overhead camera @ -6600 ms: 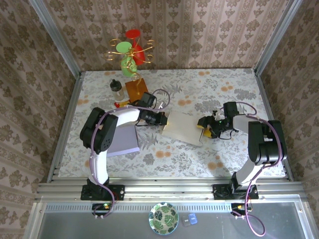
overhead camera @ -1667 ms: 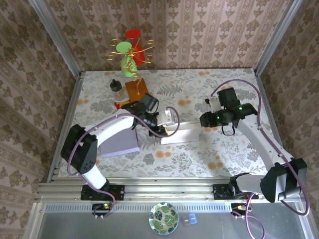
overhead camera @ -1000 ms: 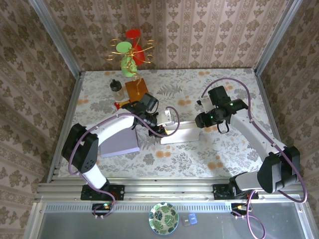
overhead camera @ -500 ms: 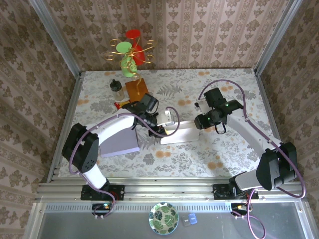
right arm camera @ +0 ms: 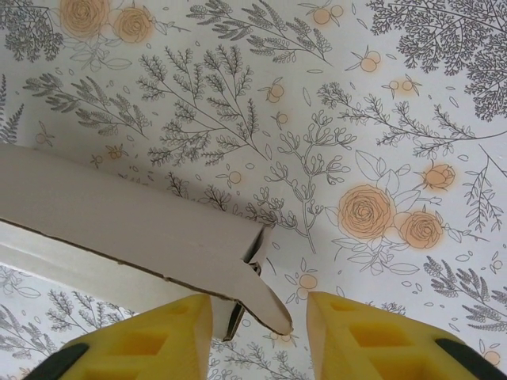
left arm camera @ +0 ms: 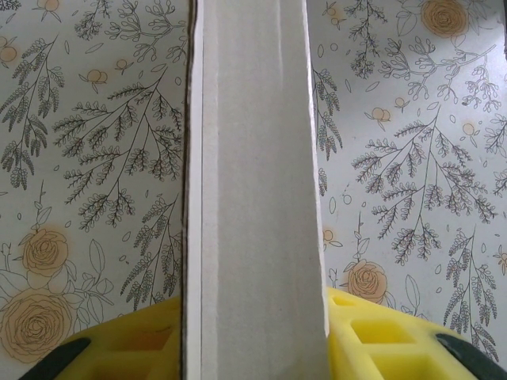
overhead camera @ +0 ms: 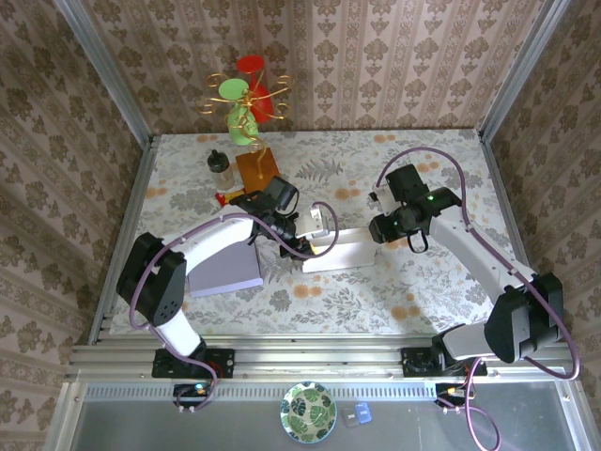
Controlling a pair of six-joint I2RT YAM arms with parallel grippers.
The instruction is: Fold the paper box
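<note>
Right hand (right arm camera: 255,309) is at the paper box (overhead camera: 340,251), just right of the purple sheet (overhead camera: 225,268), part-open astride its far flap; left hand (left arm camera: 253,313) clamps the sheet-side end. Likely light, crease-prone card: pinch edges.

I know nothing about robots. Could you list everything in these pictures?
paper box: one, white, table centre
sheet: one, lilac, left of the box
block: one, orange, back left
bottle: one, dark-capped, beside the block
wire ornament: one, red, green and gold, back-left corner
bowl: one, green-patterned, front ledge
table: one, floral cover
left arm, right arm: two, white and black, near edge
left fingers: one pair, yellow, clamped on the box's left end
right fingers: one pair, yellow, open around its right corner
</note>
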